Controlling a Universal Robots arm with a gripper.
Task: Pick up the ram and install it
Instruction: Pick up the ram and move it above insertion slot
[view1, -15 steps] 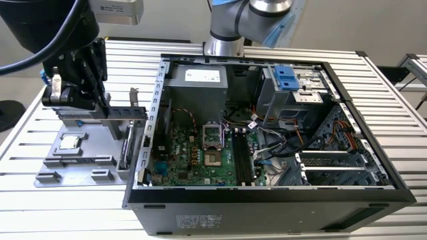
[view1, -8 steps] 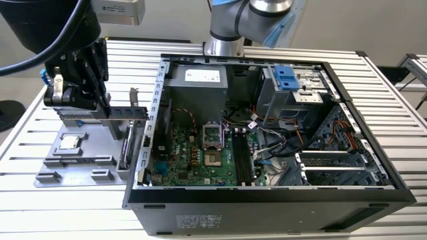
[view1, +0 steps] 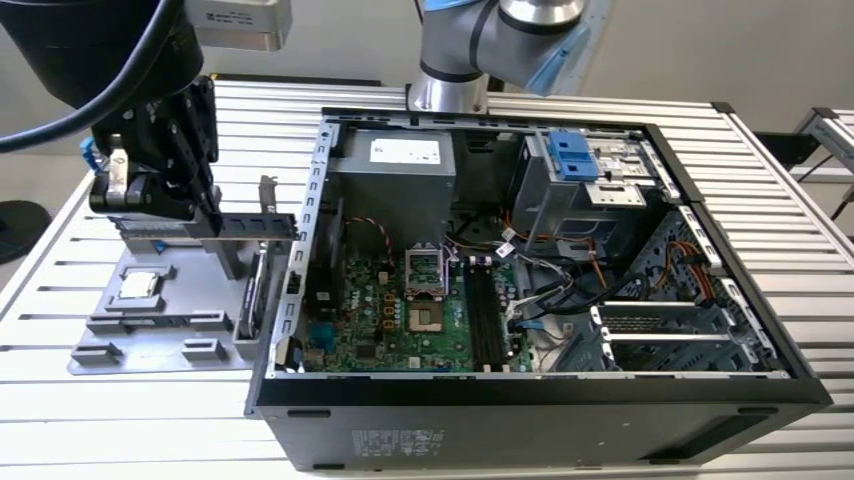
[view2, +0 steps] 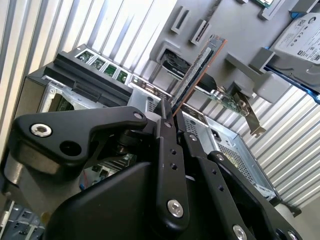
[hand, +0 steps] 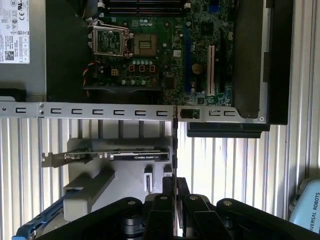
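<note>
Tool (view2: 172, 117) closed on the ram (view2: 197, 70), fingers pinching it near its middle. One end of the stick juts straight out past the fingertips, seen edge-on in the first wrist view. Directly beyond the stick's tip is the metal rail of the open case. The upright card (hand: 135, 155) and the hard drive (view2: 305, 40) are parked on the grey holder on the slatted surface. The ram looks clear of its cradle, so I judge the pick-up done. The open computer case (view1: 534, 395) lies off to the tool's side, apart from it. The memory slots (view1: 483, 320) on the motherboard (hand: 165, 55) look unfilled, so installing remains.
</note>
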